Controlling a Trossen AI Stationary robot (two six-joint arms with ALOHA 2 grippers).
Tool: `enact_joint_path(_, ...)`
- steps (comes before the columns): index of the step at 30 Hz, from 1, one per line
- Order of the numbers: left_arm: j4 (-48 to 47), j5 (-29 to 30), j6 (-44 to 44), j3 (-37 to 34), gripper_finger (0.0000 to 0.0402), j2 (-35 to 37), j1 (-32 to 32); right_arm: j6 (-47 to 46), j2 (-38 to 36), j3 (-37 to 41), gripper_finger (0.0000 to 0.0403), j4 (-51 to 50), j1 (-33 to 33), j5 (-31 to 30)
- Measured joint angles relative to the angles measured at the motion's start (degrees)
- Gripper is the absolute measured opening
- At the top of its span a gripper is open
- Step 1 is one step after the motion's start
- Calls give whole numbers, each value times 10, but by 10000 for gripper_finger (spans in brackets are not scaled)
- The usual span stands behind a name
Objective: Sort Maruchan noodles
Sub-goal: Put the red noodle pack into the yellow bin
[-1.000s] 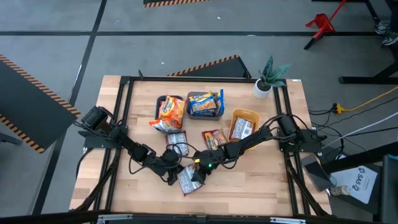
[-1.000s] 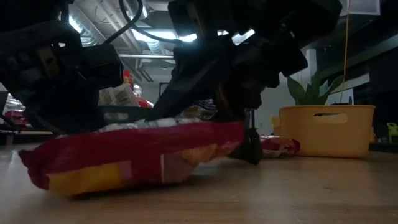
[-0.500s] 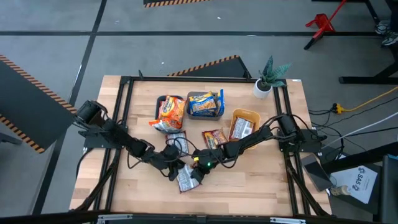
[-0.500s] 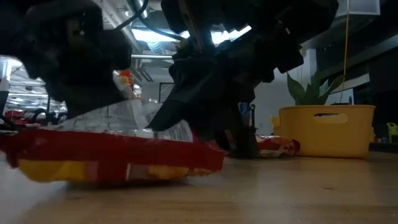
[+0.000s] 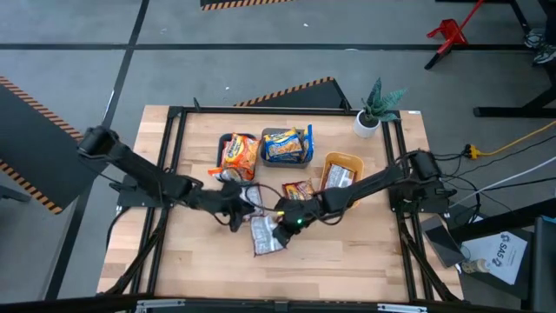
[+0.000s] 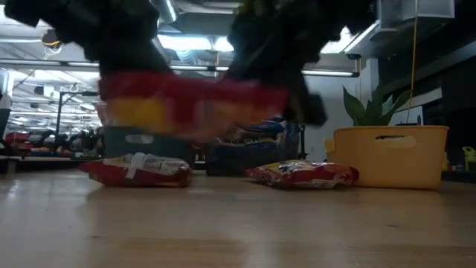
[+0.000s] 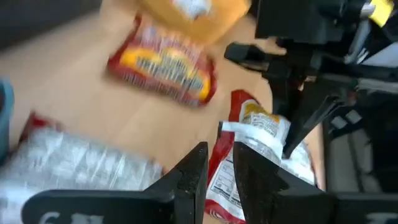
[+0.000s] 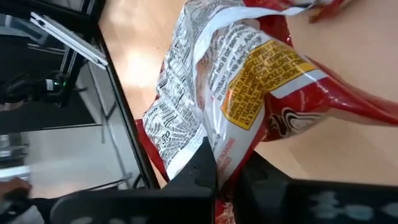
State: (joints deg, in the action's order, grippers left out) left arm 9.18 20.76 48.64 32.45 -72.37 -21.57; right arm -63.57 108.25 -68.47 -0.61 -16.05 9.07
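While the left arm reaches in from the table's left side, the right pincer (image 5: 280, 228) sits near the middle of the wooden table (image 5: 365, 252), clenched on the edge of a crinkly red-and-silver plastic ramen packet (image 5: 266, 233). The right wrist view shows its two dark fingers pinched tight on that packet's (image 8: 236, 106) red edge, white printed backing and a yellow label facing the camera. In the low view the packet (image 6: 190, 108) hangs clear of the table surface, blurred, between the dark arm bodies.

The left pincer (image 5: 233, 217) is at the held packet on its left; in the left wrist view its fingers (image 7: 194, 177) stand nearly together with only a thin gap and the packet's red edge between them, so it still holds the packet.

A second silvery-white packet with red ends (image 5: 248, 196) lies on the table near the left pincer, and a red-and-yellow packet (image 5: 299, 190) lies just beside the right arm. Farther back, a dark tray (image 5: 224, 142) carries an orange packet (image 5: 240, 155), a grey tray (image 5: 269, 133) carries yellow-and-blue packets (image 5: 287, 146), and a yellow-orange plastic tray (image 5: 352, 162) holds a red-and-white packet (image 5: 337, 181). A small potted green plant (image 5: 373, 106) stands at the table's far right corner.
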Motion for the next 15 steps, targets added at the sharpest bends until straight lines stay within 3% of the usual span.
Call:
enact_joint_path(8, -1, 26, -23, 0, 71, 102, 20, 24, -154, 0, 2, -248, 1, -99)
enact_joint_path(12, -2, 38, -27, 0, 71, 125, 25, 2, -234, 8, 1, -396, 1, -171)
enact_joint_path(15, -1, 44, -28, 0, 71, 130, 28, -28, -305, 44, 1, -448, 13, -203)
